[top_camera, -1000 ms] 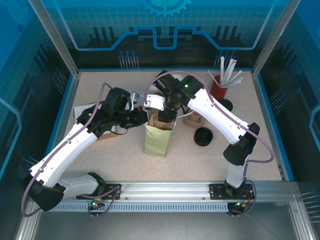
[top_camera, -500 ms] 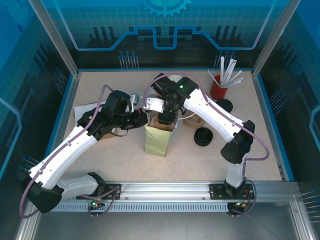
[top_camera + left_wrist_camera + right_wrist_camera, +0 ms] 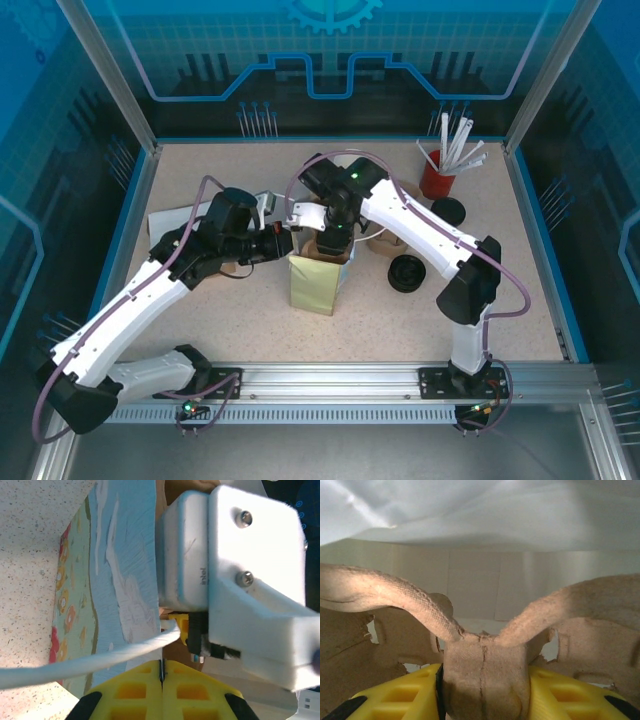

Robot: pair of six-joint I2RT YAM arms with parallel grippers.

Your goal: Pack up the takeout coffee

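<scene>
**Carrier at the bag mouth, black lids standing off to the right**

You have both arms meeting at the paper bag (image 3: 315, 285), which stands upright in the middle of the table (image 3: 220, 165). Your right gripper (image 3: 333, 243) points down into the bag's open mouth. It is clenched on the middle tab of a brown pulp cup carrier (image 3: 482, 665). In the right wrist view its yellow fingers (image 3: 395, 695) press that tab from both sides. The carrier's two arms curve up and away to left and right, with the bag's white inner wall behind them.

Your left gripper (image 3: 288, 240) sits at the top left rim of the bag. In the left wrist view its fingers (image 3: 135, 690) lie flat against each other. The bag's rim runs straight into the seam between them, so this claw is pinching the bag's edge. The bag's outer face there is printed blue and green with small flowers. A white cable (image 3: 100, 660) crosses in front, and the right wrist's white camera housing (image 3: 250, 580) sits just beside the bag mouth.

A stack of black lids stands on the table at the far right, well apart from the bag. It is just in front of the red holder (image 3: 437, 180) of white straws (image 3: 455, 140). Another stack of black lids (image 3: 407, 272) lies nearer the arm bases. A stack of cups (image 3: 385, 240) sits partly under the right arm.
</scene>
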